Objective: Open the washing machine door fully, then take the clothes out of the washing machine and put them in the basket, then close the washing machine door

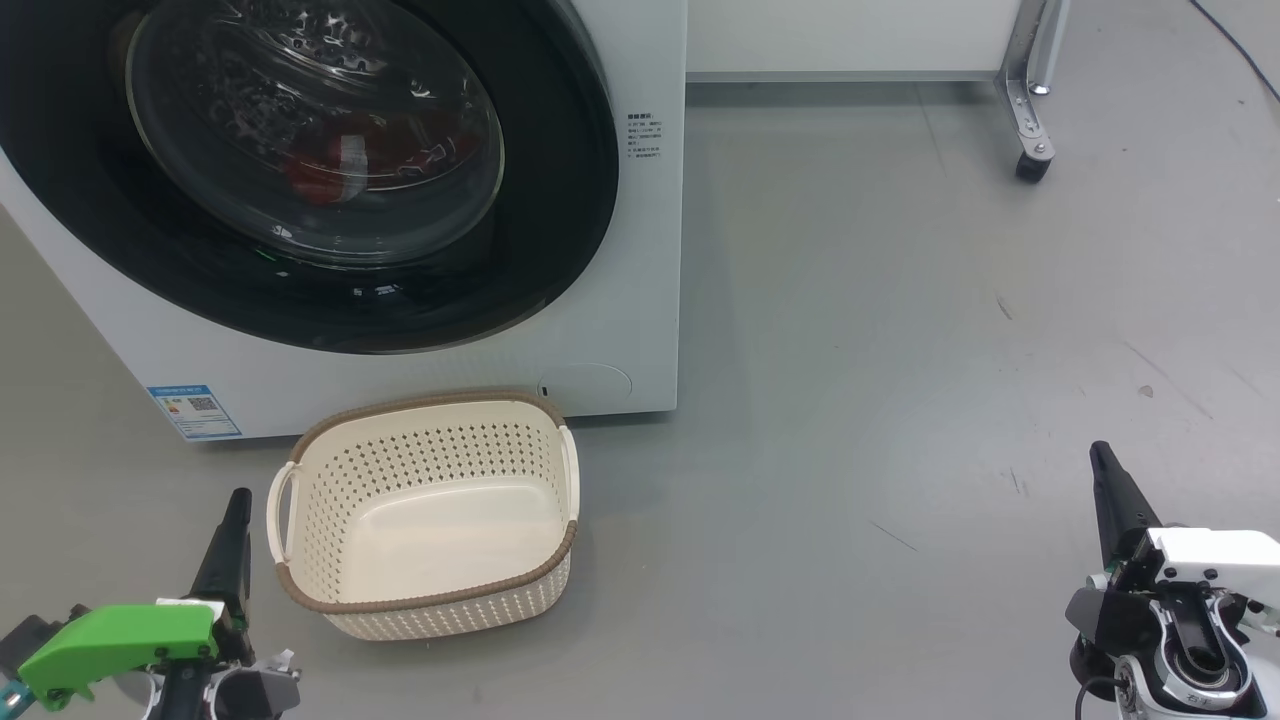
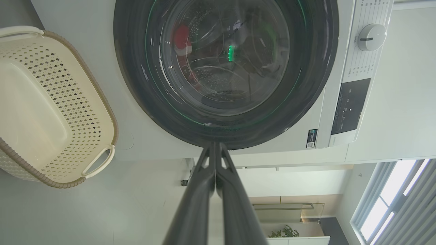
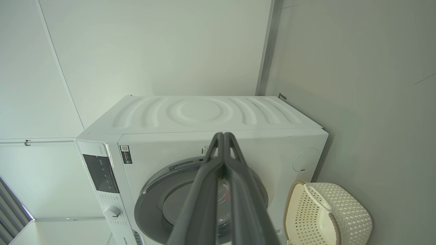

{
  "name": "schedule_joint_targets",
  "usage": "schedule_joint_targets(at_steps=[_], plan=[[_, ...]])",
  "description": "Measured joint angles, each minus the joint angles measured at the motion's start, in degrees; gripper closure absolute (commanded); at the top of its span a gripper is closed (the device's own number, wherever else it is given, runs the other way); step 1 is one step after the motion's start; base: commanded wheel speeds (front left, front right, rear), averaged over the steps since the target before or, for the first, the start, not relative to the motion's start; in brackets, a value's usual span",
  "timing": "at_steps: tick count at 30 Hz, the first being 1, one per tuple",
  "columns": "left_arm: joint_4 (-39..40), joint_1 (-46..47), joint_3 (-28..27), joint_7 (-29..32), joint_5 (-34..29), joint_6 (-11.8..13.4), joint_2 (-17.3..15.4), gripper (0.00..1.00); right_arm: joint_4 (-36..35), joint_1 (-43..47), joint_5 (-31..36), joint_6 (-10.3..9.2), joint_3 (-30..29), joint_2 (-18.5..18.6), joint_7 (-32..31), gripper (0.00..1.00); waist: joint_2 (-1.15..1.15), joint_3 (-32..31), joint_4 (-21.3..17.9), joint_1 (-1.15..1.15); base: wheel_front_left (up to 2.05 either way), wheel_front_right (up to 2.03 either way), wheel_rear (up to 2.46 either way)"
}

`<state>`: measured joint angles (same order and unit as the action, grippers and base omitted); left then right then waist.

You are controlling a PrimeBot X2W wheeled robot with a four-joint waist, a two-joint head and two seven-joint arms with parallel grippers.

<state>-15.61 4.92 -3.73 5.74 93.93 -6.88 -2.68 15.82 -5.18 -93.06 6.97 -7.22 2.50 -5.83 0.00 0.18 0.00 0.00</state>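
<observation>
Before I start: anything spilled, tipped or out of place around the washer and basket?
Nothing stands out. The cream perforated plastic basket stands upright and empty on the grey floor before the big white front-loading washing machine; its round black-rimmed glass door looks shut, with the red clothes inside.

Got the basket (image 1: 420, 455) on the floor (image 1: 850, 350) just in front of the washing machine (image 1: 645, 300), clothes (image 1: 340, 165) inside behind the door (image 1: 560, 230).
</observation>
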Motion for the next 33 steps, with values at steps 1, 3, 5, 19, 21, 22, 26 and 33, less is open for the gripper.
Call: schedule_joint_targets(at_steps=[1,3,5,19,21,22,26,33], plan=[[0.00,0.00,0.00,0.00,0.00,0.00,0.00,1.00,0.00,0.00,0.00,0.00,0.00,0.00,0.00,1.00,0.00,0.00,0.00,0.00,0.00,0.00,0.00],[0.00,0.00,0.00,0.00,0.00,0.00,0.00,1.00,0.00,0.00,0.00,0.00,0.00,0.00,0.00,1.00,0.00,0.00,0.00,0.00,0.00,0.00,0.00],[0.00,0.00,0.00,0.00,0.00,0.00,0.00,1.00,0.00,0.00,0.00,0.00,0.00,0.00,0.00,1.00,0.00,0.00,0.00,0.00,0.00,0.00,0.00],[0.00,0.00,-0.02,0.00,-0.18,0.00,0.00,1.00,0.00,0.00,0.00,0.00,-0.02,-0.02,0.00,1.00,0.00,0.00,0.00,0.00,0.00,0.00,0.00],[0.00,0.00,-0.02,0.00,-0.18,0.00,0.00,1.00,0.00,0.00,0.00,0.00,-0.02,-0.03,-0.01,1.00,0.00,0.00,0.00,0.00,0.00,0.00,0.00],[0.00,0.00,-0.02,0.00,-0.18,0.00,0.00,1.00,0.00,0.00,0.00,0.00,-0.02,-0.03,-0.01,1.00,0.00,0.00,0.00,0.00,0.00,0.00,0.00],[0.00,0.00,-0.02,0.00,-0.18,0.00,0.00,1.00,0.00,0.00,0.00,0.00,-0.02,-0.05,0.00,1.00,0.00,0.00,0.00,0.00,0.00,0.00,0.00],[0.00,0.00,-0.03,0.00,-0.18,0.00,0.01,1.00,0.00,0.00,0.00,0.00,-0.03,-0.09,-0.01,1.00,0.00,0.00,0.00,0.00,0.00,0.00,0.00]])
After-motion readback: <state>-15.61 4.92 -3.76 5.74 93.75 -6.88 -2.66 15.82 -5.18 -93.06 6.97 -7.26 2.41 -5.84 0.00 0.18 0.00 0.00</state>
